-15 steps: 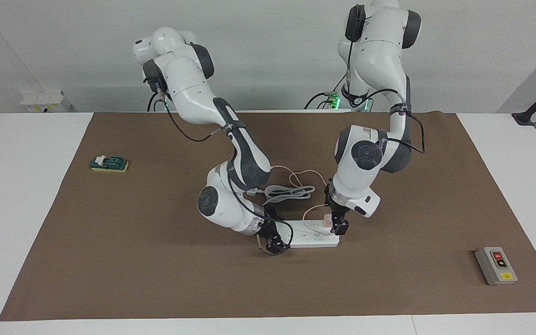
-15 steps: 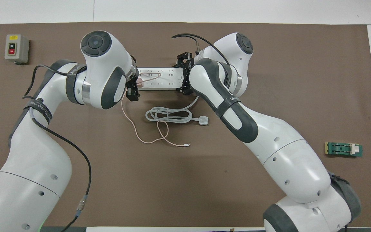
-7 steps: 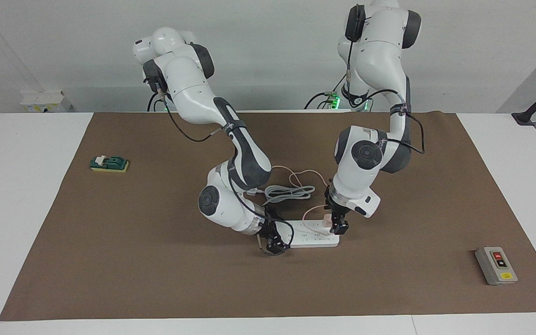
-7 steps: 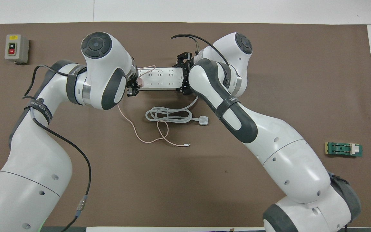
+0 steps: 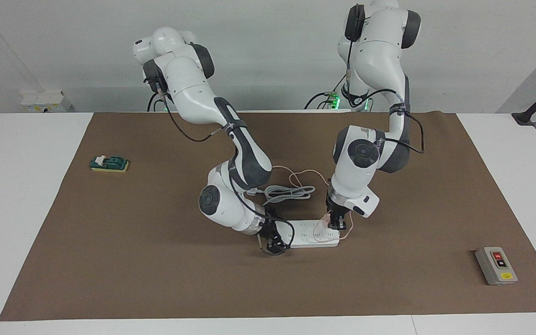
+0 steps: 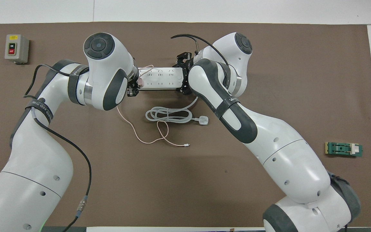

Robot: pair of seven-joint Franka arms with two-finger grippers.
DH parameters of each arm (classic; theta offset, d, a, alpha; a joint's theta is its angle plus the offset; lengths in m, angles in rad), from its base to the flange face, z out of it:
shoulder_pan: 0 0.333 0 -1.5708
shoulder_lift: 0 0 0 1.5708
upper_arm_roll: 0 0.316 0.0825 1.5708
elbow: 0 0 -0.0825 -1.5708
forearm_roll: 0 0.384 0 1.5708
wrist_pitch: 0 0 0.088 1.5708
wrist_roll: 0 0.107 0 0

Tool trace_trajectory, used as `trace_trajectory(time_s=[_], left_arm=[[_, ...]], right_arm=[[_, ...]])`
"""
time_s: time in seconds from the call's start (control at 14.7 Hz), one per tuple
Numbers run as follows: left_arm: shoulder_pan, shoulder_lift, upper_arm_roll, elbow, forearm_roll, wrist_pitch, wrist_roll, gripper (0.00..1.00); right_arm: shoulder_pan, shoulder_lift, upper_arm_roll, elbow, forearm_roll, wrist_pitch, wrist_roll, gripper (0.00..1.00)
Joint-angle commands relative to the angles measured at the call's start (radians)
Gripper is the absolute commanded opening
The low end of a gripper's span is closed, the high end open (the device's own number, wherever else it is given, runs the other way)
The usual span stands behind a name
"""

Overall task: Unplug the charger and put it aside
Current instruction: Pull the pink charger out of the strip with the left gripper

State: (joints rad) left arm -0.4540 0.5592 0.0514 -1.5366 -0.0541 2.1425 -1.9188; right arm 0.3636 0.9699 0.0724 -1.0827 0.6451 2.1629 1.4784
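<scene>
Power strip is lying flat on the brown mat, taken here as the landmark. Left gripper is hanging over the strip's end toward the left arm's side, fingers closed on the charger. The pale pink cube is sitting just above the strip's top face at that end; whether its pins are clear of the socket, cannot tell. Its thin pink cable is looping over the strip's end, then trailing across the mat on the robots' side of the strip, ending in a small connector.

Right gripper is sitting at the strip's other end, toward the right arm's side, down at mat level, its fingers appearing to straddle that end of the strip; whether they are clamping it, cannot tell.

The strip's thick white cord is lying coiled on the mat nearer the robots than the strip, plug beside the coil. Grey switch box is resting well apart from the strip toward the left arm's end of the table. Green block is lying well apart toward the right arm's end.
</scene>
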Motion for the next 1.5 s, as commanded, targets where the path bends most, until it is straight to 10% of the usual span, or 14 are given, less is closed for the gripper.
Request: trace_trajectory(time_s=[0.0, 1.16, 1.43], left_arm=[[-0.008, -0.035, 0.015, -0.039, 0.04, -0.012, 0.017, 0.0], [0.285, -0.179, 0.016, 0.084, 0.005, -0.323, 0.386, 0.0], [0.357, -0.193, 0.016, 0.082, 0.007, -0.34, 0.516, 0.0]], right_arm=[[0.017, 0.024, 0.001, 0.017, -0.03, 0.032, -0.032, 0.37], [0.015, 0.024, 0.001, 0.015, -0.038, 0.032, -0.032, 0.4], [0.02, 0.023, 0.0, 0.017, -0.042, 0.032, -0.027, 1.0]])
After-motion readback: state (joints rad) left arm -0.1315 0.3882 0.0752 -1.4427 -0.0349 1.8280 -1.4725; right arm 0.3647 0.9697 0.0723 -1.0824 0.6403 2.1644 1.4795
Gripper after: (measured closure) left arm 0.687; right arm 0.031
